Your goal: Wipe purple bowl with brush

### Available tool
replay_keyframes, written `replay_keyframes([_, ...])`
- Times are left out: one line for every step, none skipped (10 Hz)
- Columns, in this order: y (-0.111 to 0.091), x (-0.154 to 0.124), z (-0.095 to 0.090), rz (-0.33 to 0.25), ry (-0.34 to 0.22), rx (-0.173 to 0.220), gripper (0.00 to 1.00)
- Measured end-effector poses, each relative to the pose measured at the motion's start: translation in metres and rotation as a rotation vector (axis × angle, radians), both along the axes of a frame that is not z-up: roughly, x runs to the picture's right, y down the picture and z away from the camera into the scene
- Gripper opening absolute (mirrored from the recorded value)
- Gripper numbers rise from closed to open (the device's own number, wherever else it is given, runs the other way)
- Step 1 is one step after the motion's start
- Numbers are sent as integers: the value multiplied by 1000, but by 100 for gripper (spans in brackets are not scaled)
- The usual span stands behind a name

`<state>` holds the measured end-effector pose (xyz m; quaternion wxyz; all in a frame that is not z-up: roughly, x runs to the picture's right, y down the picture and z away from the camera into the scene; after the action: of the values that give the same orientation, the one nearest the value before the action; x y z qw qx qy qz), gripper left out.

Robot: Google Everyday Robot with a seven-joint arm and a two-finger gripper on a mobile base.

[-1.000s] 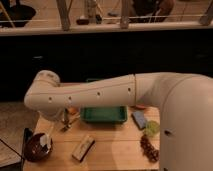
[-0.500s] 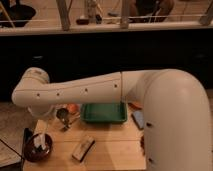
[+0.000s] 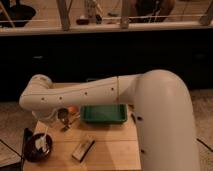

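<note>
**Ana:** Where is the purple bowl (image 3: 31,150), and how does it look?

**Ben:** It stands on the front left corner of the wooden table (image 3: 107,147). It is round and very dark, almost black on the outside, and something pale lies inside it.

**Ana:** And the gripper (image 3: 44,139)?

**Ben:** It hangs from the bent white arm (image 3: 85,92) straight over the bowl and reaches down toward it. It is shut, but I cannot tell if it holds anything. I also cannot separate the brush from the pale shapes there.

**Ana:** Is there any writing or label?

**Ben:** The tan block (image 3: 83,148) near the front edge has a dark stripe, but any writing on it is too blurred to read.

**Ana:** What else is on the table?

**Ben:** A green tray (image 3: 103,120) sits at the back in the middle. The orange bowl (image 3: 73,108) is just left of it, and a small metal cup (image 3: 64,118) is beside the orange bowl. The tan block lies well apart from the purple bowl, to its right.

**Ana:** And the room?

**Ben:** Behind the table there is a long dark wall. Above it is a railing (image 3: 125,20) with pale posts. The floor (image 3: 202,120) at the right is grey and speckled.
</note>
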<state>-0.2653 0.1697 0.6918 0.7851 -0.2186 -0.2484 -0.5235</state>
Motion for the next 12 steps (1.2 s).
replay_keyframes([2, 1, 3, 4, 2, -5, 0])
replay_keyframes([3, 2, 6, 9, 4, -9, 0])
replay_keyframes([2, 5, 9, 15, 8, -6, 0])
replay_keyframes([0, 5, 10, 17, 8, 0, 0])
replay_keyframes([-3, 4, 11, 17, 5, 5, 0])
replay_keyframes([-8, 2, 13, 16, 0, 16, 0])
replay_keyframes([-12, -9, 14, 1, -15, 27, 0])
replay_keyframes([-13, -19, 14, -14, -26, 33, 0])
replay_keyframes([-14, -35, 14, -36, -49, 40, 0])
replay_keyframes([-13, -45, 13, -56, -68, 43, 0])
replay_keyframes([-9, -54, 12, -82, -88, 44, 0])
replay_keyframes([-1, -61, 9, -106, -110, 42, 0])
